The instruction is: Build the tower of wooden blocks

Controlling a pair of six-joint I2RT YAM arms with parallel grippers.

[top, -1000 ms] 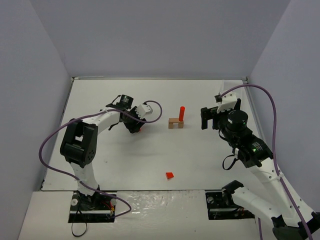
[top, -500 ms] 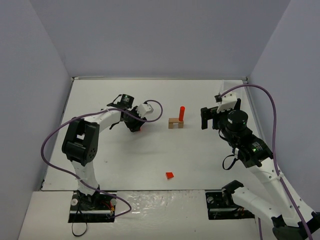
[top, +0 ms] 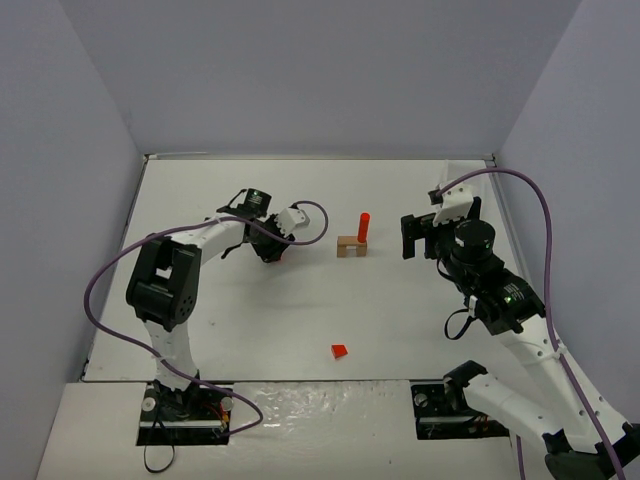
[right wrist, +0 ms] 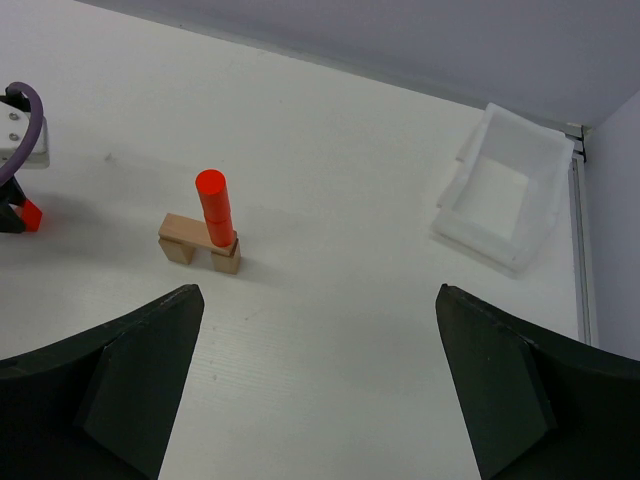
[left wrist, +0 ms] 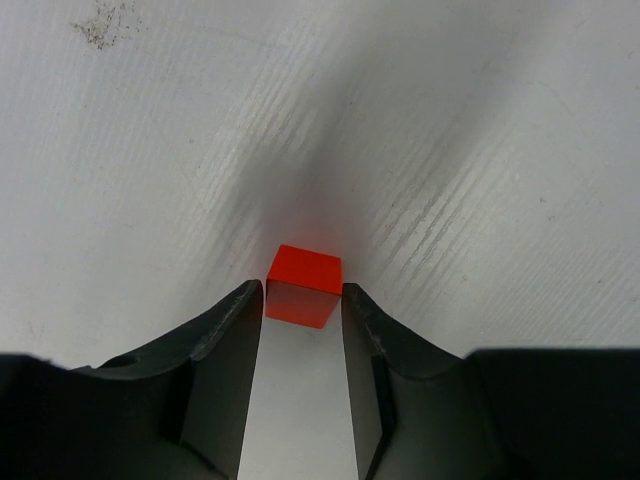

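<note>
The tower stands mid-table: a tan block (top: 350, 246) laid across two small tan supports, with a red-orange cylinder (top: 364, 225) upright on its right end. It also shows in the right wrist view (right wrist: 200, 240). A small red-orange cube (left wrist: 303, 285) sits between my left gripper's fingertips (left wrist: 302, 300), and the jaws touch both of its sides just above the table. In the top view the left gripper (top: 272, 250) is left of the tower. A red-orange wedge (top: 340, 350) lies alone near the front. My right gripper (top: 412, 236) is wide open and empty, right of the tower.
A white rectangular tray (right wrist: 500, 190) sits at the far right corner of the table. Grey walls close in the left, back and right sides. The left arm's purple cable loops over the table's left part.
The left arm's elbow has shifted slightly and the gripper has settled on the cube. The right arm, the tower and the wedge have not moved.
</note>
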